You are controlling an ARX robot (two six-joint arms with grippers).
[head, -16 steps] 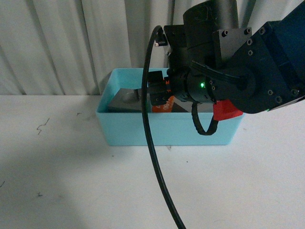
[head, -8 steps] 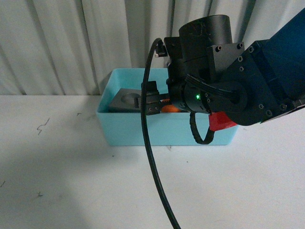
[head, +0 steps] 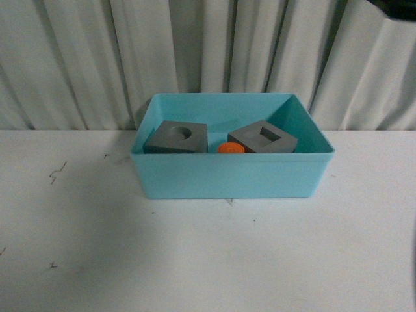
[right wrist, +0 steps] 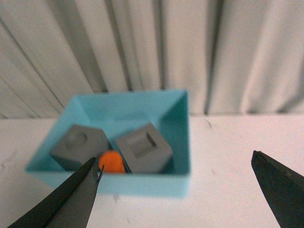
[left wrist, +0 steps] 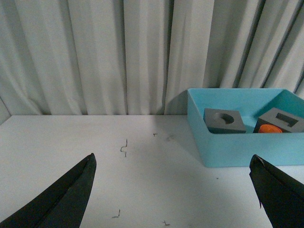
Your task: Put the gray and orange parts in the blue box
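Both gray cubes and the orange cylinder [head: 231, 148] lie inside the blue box [head: 227, 175], well apart from either gripper. The cube with the round recess [head: 176, 137] sits at the box's left, the cube with the rectangular recess [head: 263, 137] at its right, turned at an angle, and the cylinder stands between them, near the front wall.

The right gripper [right wrist: 175, 190] is back from the near side of the box, jaws spread wide and empty. The left gripper [left wrist: 171, 190] is also spread wide and empty, over the table [head: 195, 253] to the box's left, facing the curtain [head: 208, 52]. Only a bit of the right arm shows in the front view.

The table is white with a few small dark marks. The pale pleated curtain hangs behind it.
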